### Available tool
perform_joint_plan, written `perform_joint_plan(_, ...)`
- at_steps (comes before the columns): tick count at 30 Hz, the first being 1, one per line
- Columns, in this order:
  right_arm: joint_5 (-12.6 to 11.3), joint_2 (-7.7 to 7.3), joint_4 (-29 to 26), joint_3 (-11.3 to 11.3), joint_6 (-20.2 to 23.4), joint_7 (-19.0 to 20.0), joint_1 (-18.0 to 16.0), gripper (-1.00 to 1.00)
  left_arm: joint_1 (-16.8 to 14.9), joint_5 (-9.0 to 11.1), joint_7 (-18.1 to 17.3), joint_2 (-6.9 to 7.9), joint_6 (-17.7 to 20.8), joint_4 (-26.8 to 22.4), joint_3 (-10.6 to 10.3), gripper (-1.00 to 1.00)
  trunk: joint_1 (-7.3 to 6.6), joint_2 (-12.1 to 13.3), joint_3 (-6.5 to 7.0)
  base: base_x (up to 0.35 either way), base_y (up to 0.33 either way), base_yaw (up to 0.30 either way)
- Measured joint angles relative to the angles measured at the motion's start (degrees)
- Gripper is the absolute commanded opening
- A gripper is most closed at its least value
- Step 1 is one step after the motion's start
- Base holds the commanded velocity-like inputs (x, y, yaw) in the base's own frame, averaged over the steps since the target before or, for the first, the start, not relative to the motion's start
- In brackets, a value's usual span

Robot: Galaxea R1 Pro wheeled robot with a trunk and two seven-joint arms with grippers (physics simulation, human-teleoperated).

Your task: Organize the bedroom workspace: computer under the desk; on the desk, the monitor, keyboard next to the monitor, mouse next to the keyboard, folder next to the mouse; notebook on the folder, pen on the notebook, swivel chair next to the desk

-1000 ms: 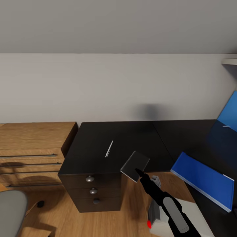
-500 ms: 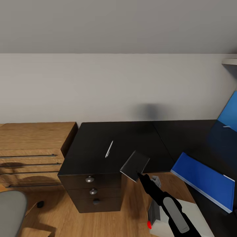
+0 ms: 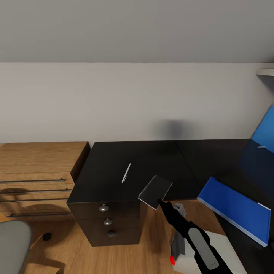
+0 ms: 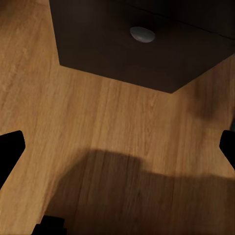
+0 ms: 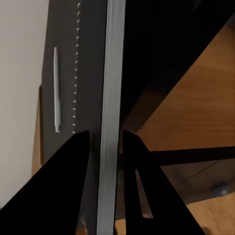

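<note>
Head view showed the right gripper (image 3: 160,201) clamped on one edge of the dark notebook (image 3: 155,191), holding it tilted in the air over the front edge of the black desk (image 3: 114,152). The right wrist view confirmed it: both fingers (image 5: 68,166) pressed against the notebook's (image 5: 110,98) page block, seen edge-on. The pen (image 3: 126,172) lay flat on the desk, near the notebook and apart from it. The blue folder (image 3: 234,207) rested on the desk's right wing, well apart from the notebook, below the blue monitor (image 3: 264,131).

The left gripper's (image 4: 117,147) fingers stood wide apart with nothing between them, over wood floor (image 4: 98,122) near the drawer knob (image 4: 142,34).

The hold looked thin, pinching one edge only, so the notebook might swing or slip on the way to the folder. It could also land askew or nudge the folder if lowered while tilted.

No brand, label or writing could be read on anything.
</note>
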Motion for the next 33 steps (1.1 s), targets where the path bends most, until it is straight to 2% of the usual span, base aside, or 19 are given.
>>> perform_joint_plan(6, 0.1, -0.05, -0.3, 0.0, -0.2, 0.1, 0.0, -1.0, 0.0, 0.0, 0.2, -0.03, 0.0, 0.0, -0.1, 1.0, -1.32, 2.4, 1.08, 0.0, 0.0, 0.0)
perform_joint_plan(9, 0.1, -0.02, -4.5, 0.1, -0.5, -0.2, 0.3, -1.0, 0.0, -0.1, 0.3, -0.04, 0.0, -0.1, -0.1, 1.0, -1.98, 3.6, 1.62, 0.0, 0.0, 0.0)
perform_joint_plan(10, 0.1, -0.01, -7.3, 0.1, -0.5, -0.3, 0.6, -1.0, 0.0, -0.1, 0.3, -0.01, 0.0, -0.1, -0.1, 1.0, -2.2, 4.0, 1.8, 0.0, 0.0, 0.0)
perform_joint_plan(18, 0.6, -0.08, -14.1, 0.0, -0.6, -0.7, 2.6, -1.0, 0.0, -0.1, 0.4, -0.02, 0.0, -0.1, -0.1, 1.0, -3.96, 7.2, 3.23, 0.0, 0.0, 0.0)
perform_joint_plan(23, 0.5, -0.1, -17.4, -0.2, -0.6, -2.5, 3.7, -1.0, 0.0, 0.1, 0.4, -0.03, 0.1, -0.1, -0.1, 1.0, -5.05, 9.2, 4.13, 0.0, 0.0, 0.0)
perform_joint_plan(26, 0.4, -0.1, -18.9, -1.0, -0.6, -4.4, 4.1, -1.0, 0.0, 0.2, 0.4, -0.04, 0.1, 0.0, -0.1, 1.0, -5.71, 10.4, 4.67, 0.0, 0.0, 0.0)
perform_joint_plan(27, 0.4, -0.09, -20.0, -2.9, -0.6, -5.5, 4.4, -1.0, 0.0, 0.3, 0.4, -0.04, 0.1, 0.0, -0.1, 1.0, -5.72, 10.4, 4.68, 0.0, 0.0, 0.0)
perform_joint_plan(29, 0.2, -0.05, -20.6, -4.1, -0.6, -5.9, 4.5, -1.0, 0.0, 0.3, 0.3, -0.04, 0.1, 0.0, -0.1, 1.0, -5.72, 10.4, 4.68, 0.0, 0.0, 0.0)
perform_joint_plan(33, 0.2, -0.01, -22.3, -8.2, -0.6, -6.2, 5.4, -1.0, 0.0, 0.3, 0.2, -0.04, 0.0, 1.2, -0.1, 1.0, -5.72, 10.4, 4.68, 0.0, 0.0, -0.086)
